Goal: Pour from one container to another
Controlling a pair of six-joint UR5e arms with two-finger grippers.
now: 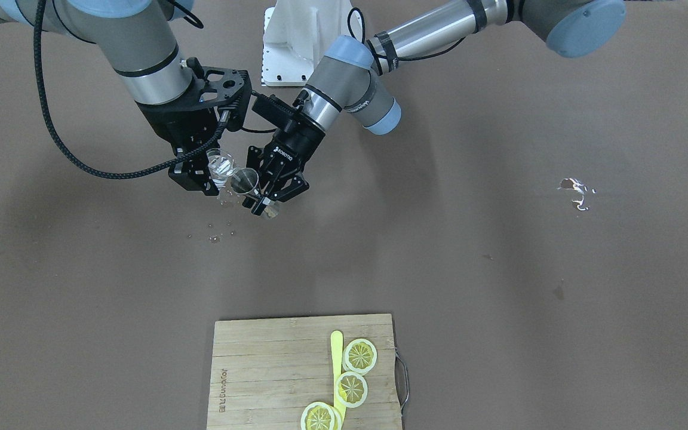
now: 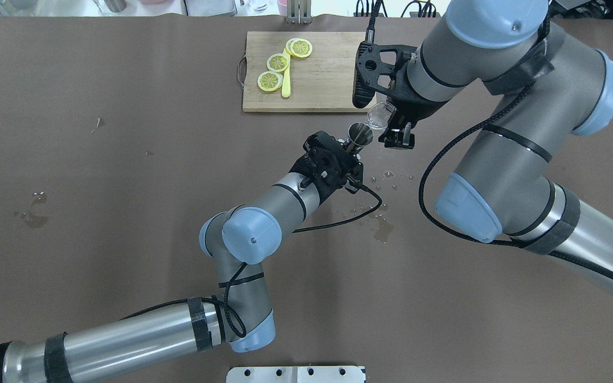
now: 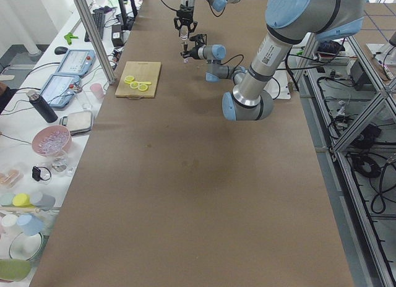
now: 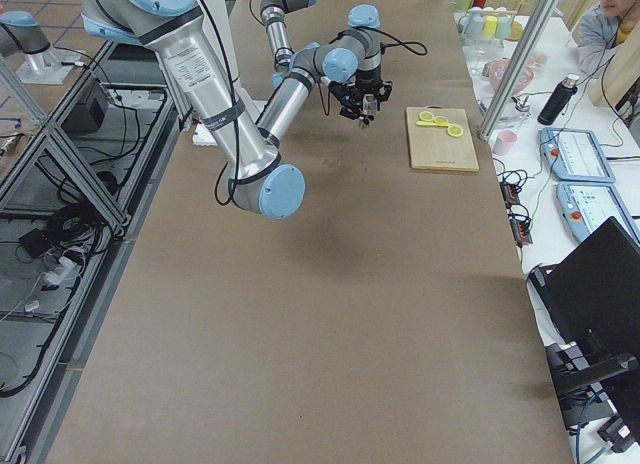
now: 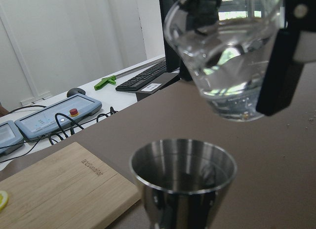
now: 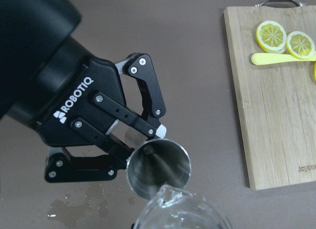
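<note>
My left gripper (image 1: 262, 201) is shut on the waist of the grey steel jigger (image 1: 245, 181), holding it upright above the table. My right gripper (image 1: 211, 174) is shut on the clear glass tumbler (image 1: 221, 166), tilted with its lip toward the jigger's rim. From overhead, the tumbler (image 2: 379, 115) sits just beyond and right of the jigger (image 2: 360, 133). The left wrist view shows water in the tumbler (image 5: 228, 66), hanging above the jigger's open cup (image 5: 182, 172). In the right wrist view the tumbler's lip (image 6: 170, 197) overlaps the jigger's rim (image 6: 159, 167).
Water drops (image 1: 215, 236) and a small puddle (image 2: 382, 230) lie on the brown table under and near the grippers. A wooden cutting board (image 2: 320, 80) with lemon slices (image 2: 278, 62) and a yellow knife lies at the far edge. Another wet patch (image 1: 576, 192) is on my left.
</note>
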